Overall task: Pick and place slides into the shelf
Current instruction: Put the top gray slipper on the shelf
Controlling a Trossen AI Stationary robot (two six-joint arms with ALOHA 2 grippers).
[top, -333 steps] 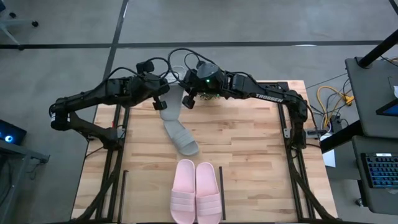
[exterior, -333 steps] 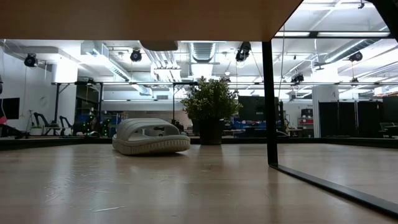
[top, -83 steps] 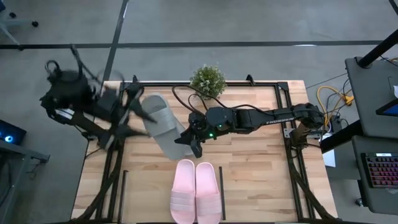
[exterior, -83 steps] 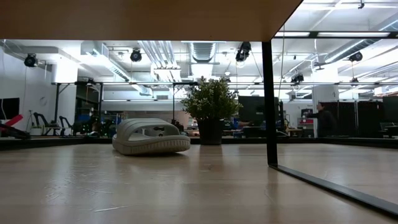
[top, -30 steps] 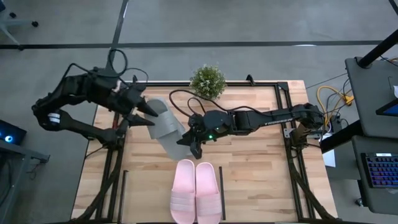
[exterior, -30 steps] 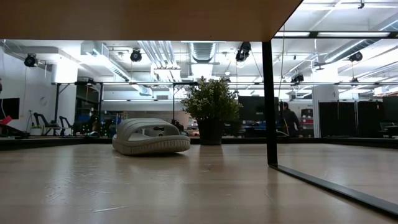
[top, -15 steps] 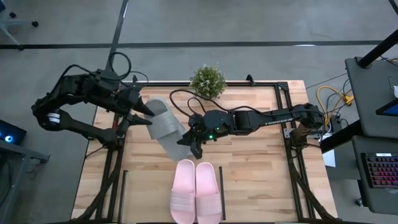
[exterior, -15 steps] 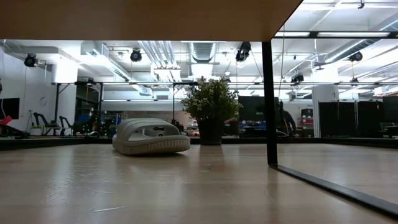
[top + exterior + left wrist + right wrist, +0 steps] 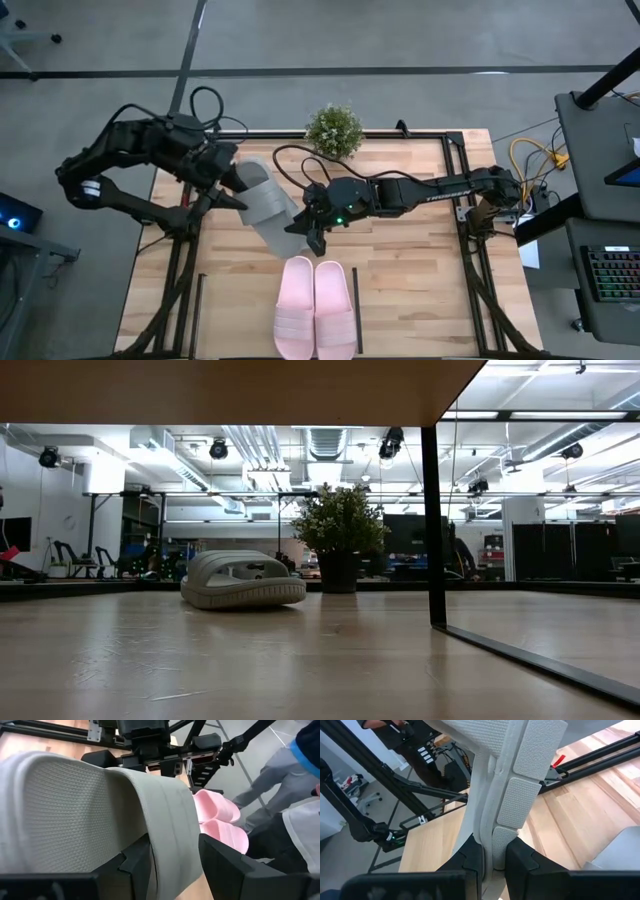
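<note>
High view: a grey-green slide (image 9: 262, 198) is held off the table between both arms, the left gripper (image 9: 228, 183) at one end, the right gripper (image 9: 306, 228) at the other; the pink pair (image 9: 316, 308) lies near the front edge.

Low view: another grey-green slide (image 9: 243, 580) lies flat beside a plant (image 9: 339, 531).

Left wrist view: the strap (image 9: 165, 815) is seen between the closing fingers (image 9: 227, 865).

Right wrist view: the sole edge (image 9: 512, 785) is seen pinched by narrow fingers (image 9: 470, 860).
</note>
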